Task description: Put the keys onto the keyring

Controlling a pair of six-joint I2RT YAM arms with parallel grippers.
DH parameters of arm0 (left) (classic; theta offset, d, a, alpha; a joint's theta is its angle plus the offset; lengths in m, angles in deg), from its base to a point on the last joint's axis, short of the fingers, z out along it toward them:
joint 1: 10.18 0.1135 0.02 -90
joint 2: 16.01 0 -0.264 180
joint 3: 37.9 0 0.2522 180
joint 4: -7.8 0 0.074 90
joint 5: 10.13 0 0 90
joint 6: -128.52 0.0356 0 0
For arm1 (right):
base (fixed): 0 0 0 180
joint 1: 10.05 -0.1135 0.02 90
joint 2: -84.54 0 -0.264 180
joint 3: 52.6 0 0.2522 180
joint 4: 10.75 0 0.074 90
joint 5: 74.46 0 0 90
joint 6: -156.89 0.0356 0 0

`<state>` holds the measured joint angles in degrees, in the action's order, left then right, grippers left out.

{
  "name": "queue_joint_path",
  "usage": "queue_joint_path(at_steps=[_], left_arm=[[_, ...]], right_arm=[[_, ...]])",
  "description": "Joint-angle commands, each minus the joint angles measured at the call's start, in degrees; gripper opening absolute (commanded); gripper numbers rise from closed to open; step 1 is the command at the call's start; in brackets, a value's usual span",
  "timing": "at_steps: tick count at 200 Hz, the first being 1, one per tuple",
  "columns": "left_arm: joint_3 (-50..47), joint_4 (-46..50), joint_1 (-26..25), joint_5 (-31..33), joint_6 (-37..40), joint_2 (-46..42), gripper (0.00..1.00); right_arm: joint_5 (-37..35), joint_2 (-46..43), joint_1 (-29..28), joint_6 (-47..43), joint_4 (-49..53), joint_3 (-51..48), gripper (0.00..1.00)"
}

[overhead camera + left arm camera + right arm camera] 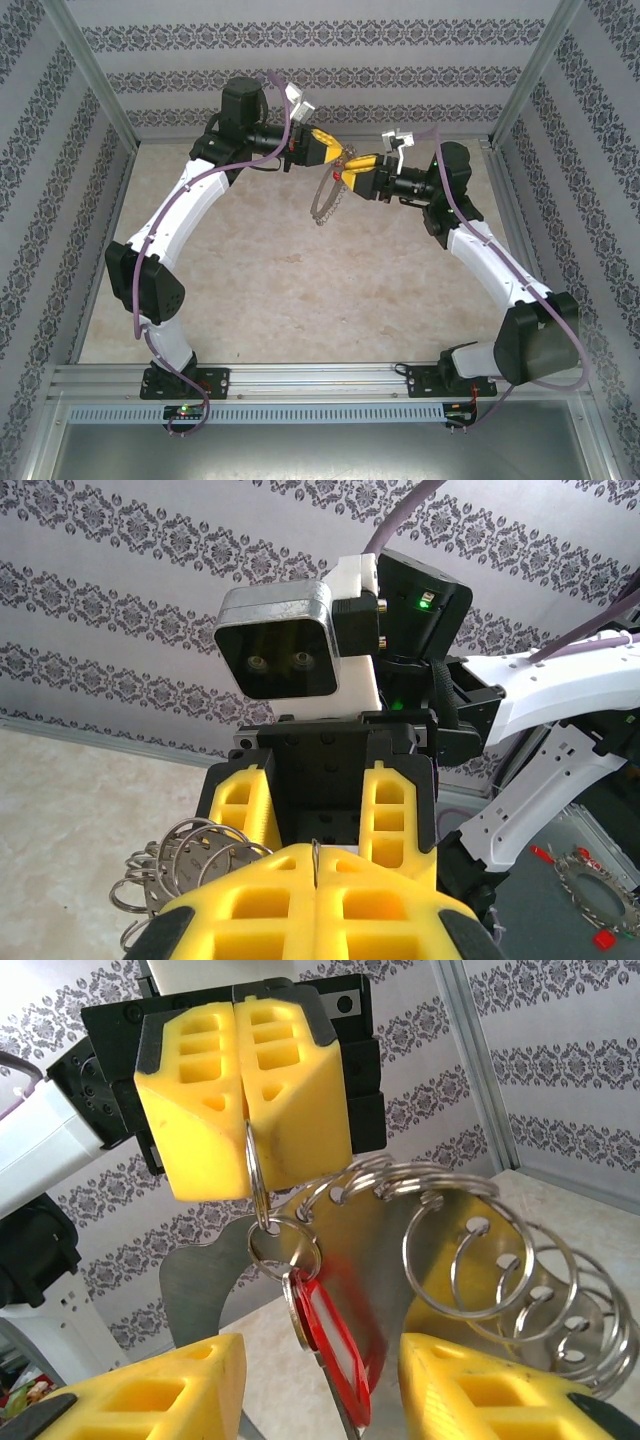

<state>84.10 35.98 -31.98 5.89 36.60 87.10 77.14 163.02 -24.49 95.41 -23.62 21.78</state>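
- Tray of grey sheet metal [300, 450] runs along the near edge, in front of both arm bases.
- Left wrist view, lower right: a fringed loop [570, 875] lies on a grey surface, with a small red piece [603, 940] just beside it. Too small to tell more.
- Keyring [325, 205] hangs in the air above the bench [250, 290], between the two wrists and clear of the surface.
- Left gripper [338, 152] is closed tight, its yellow fingers [200, 1090] pressed together on one thin wire ring at the top of the keyring. The loop and its many split rings [480, 1250] dangle from that pinch.
- Red key [330, 1345] hangs from a small ring just under the left gripper's fingertips and tilts slightly.
- Right gripper [352, 172] faces the left one nose to nose, jaws partly apart and holding nothing.
- Red key sits in the gap between the right gripper's fingers [150, 1390]. I cannot tell whether it touches either pad.
- Split rings fan out over the right gripper's far finger.
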Motion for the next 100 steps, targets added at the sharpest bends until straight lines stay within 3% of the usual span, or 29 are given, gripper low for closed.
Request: queue_joint_path(at_steps=[1, 37, 71, 100], left_arm=[[2.28, -0.06, -0.80, -2.01, 0.95, -2.08, 0.00], [2.32, -0.09, -0.92, -1.83, 0.95, -2.00, 0.00], [2.30, -0.09, -1.08, -1.85, 0.95, -1.78, 0.00], [2.24, -0.10, -1.06, -1.48, 0.95, -1.77, 0.00]], right_arm=[[-0.05, 0.87, -0.68, -1.57, -1.79, 1.05, 0.45], [-0.33, 2.09, -1.61, -1.51, -1.84, 2.72, 0.44], [-1.52, 2.63, -2.40, -1.55, -1.84, 3.87, 0.37], [-2.01, 2.83, -2.45, -1.33, -1.86, 4.41, 0.19]])
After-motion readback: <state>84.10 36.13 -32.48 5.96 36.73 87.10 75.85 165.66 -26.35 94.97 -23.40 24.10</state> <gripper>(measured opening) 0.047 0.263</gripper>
